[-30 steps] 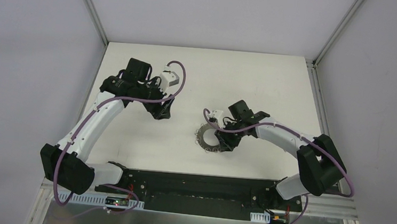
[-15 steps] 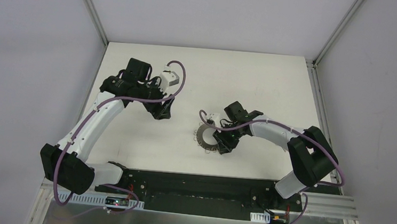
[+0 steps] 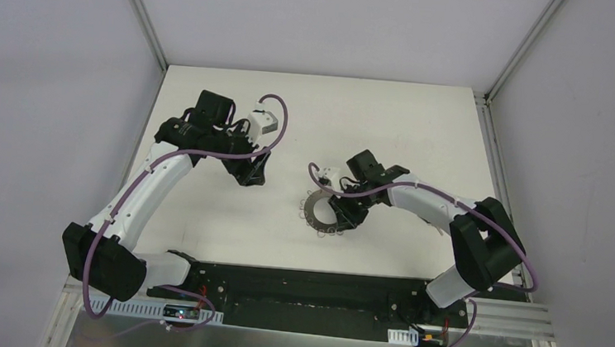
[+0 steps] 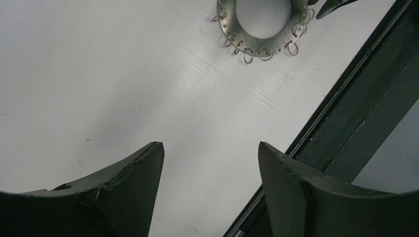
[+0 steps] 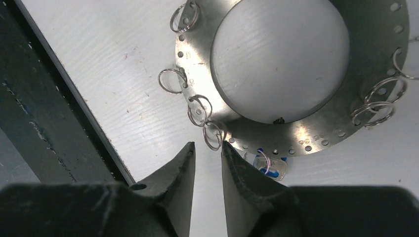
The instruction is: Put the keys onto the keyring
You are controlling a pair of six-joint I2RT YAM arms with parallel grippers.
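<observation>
On the keyring (image 5: 316,131) the blue key (image 5: 269,165) seems already hung, one more to go; right end effector (image 5: 207,146) barely open, left end effector (image 4: 210,145) wide, both empty.

My gripper (image 4: 210,145) hangs above the table (image 4: 123,74), its two dark fingers (image 4: 133,173) spread wide with only bare white surface between them. Far ahead, well apart from my fingertips, the keyring (image 4: 254,43) lies flat, its far part cut off by the edge of my view. Small wire loops (image 4: 267,52) stick out along its near rim. A dark tip (image 4: 331,6) shows just right of the ring. On my right a dark rail (image 4: 356,113) runs at a slant along the table edge.
</observation>
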